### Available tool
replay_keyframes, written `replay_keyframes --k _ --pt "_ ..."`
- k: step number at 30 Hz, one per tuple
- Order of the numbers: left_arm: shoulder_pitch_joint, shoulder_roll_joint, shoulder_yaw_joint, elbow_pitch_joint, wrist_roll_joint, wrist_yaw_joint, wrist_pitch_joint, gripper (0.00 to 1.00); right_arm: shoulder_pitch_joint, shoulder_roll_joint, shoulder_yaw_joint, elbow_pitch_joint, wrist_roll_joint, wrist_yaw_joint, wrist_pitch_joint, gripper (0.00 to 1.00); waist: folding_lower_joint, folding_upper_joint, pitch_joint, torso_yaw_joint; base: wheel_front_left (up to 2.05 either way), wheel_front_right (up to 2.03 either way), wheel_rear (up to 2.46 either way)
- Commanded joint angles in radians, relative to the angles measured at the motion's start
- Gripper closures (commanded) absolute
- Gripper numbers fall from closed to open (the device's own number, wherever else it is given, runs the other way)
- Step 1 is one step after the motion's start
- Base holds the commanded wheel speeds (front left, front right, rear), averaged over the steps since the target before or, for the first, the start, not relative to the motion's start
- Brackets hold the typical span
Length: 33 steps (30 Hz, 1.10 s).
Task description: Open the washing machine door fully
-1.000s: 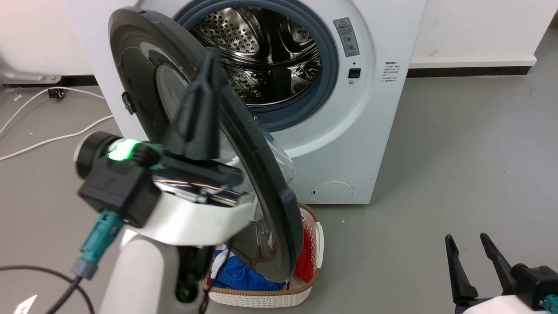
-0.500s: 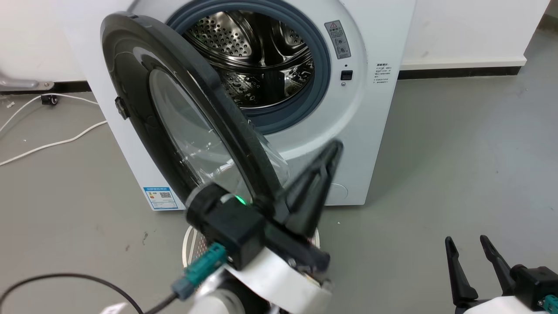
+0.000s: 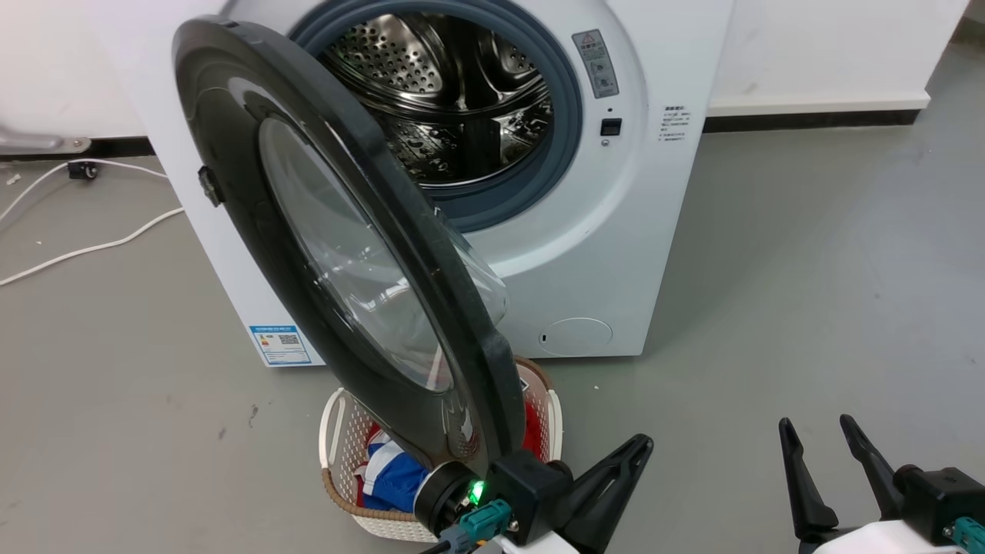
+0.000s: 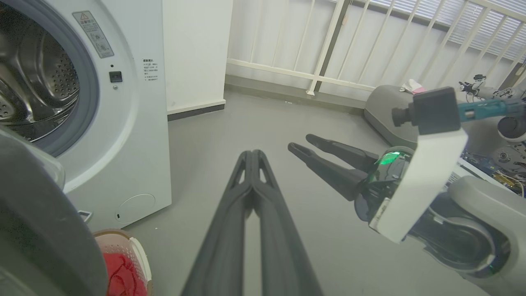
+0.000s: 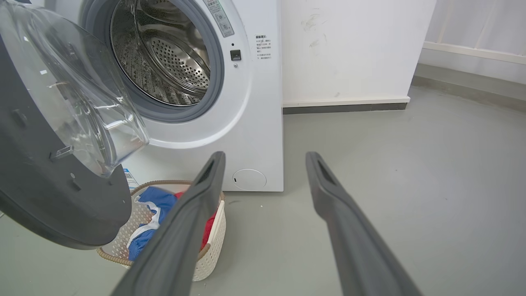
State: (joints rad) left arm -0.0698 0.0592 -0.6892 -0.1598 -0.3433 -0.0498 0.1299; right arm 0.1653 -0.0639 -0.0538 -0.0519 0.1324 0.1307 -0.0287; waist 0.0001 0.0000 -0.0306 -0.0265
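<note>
The washing machine door [image 3: 338, 254], round and glossy black with a clear glass bowl, stands swung out on its left hinge, roughly edge-on to the white machine [image 3: 662, 231]. The steel drum [image 3: 454, 92] is exposed. My left gripper [image 3: 640, 445] sits low, just below and right of the door's lower rim, shut on nothing and apart from the door. In the left wrist view, the left gripper [image 4: 252, 153] points at bare floor, with the door's rim [image 4: 37, 230] at the left. My right gripper [image 3: 816, 423] is open at the lower right, far from the door [image 5: 53, 185].
A white laundry basket [image 3: 338, 431] holding red and blue clothes sits on the floor under the open door. White cables [image 3: 92, 246] lie on the floor at the left. Grey floor spreads to the right of the machine. A railing [image 4: 328, 45] and grey equipment [image 4: 386, 111] stand further right.
My left gripper has dropped from in front of the door's face to below its lower rim, still shut. The head camera shifted a little. The door's angle looks about the same.
</note>
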Motion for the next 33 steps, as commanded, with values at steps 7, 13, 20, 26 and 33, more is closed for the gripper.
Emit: replay_keyframes --k 7,13,20,26,33 --pt "-0.057 -0.002 0.036 0.126 0.010 0.037 -0.069 1.00 -0.017 -0.001 -0.003 0.012 0.007 0.000 -0.005 0.00 -0.0001 0.0000 0.020 -0.024 0.00 0.00 0.00" --pt "-0.118 -0.005 0.083 0.216 -0.012 0.073 -0.109 1.00 -0.024 0.006 -0.001 0.022 0.021 0.000 -0.006 0.00 -0.0001 0.0000 0.031 -0.031 0.00 0.00 0.00" --pt "-0.164 -0.006 0.110 0.292 -0.032 0.097 -0.105 1.00 -0.038 0.007 0.004 0.033 0.018 0.000 -0.008 0.00 -0.0001 0.0000 0.038 -0.032 0.00 0.00 0.00" --pt "-0.177 -0.007 0.121 0.325 -0.047 0.123 -0.106 1.00 -0.040 0.009 0.007 0.046 0.037 0.000 -0.009 0.00 -0.0001 0.0000 0.040 -0.030 0.00 0.00 0.00" --pt "-0.154 0.002 0.140 0.334 -0.061 0.154 -0.121 1.00 -0.042 0.011 0.001 0.053 0.034 0.000 -0.012 0.00 -0.0001 0.0000 0.033 -0.015 0.00 0.00 0.00"
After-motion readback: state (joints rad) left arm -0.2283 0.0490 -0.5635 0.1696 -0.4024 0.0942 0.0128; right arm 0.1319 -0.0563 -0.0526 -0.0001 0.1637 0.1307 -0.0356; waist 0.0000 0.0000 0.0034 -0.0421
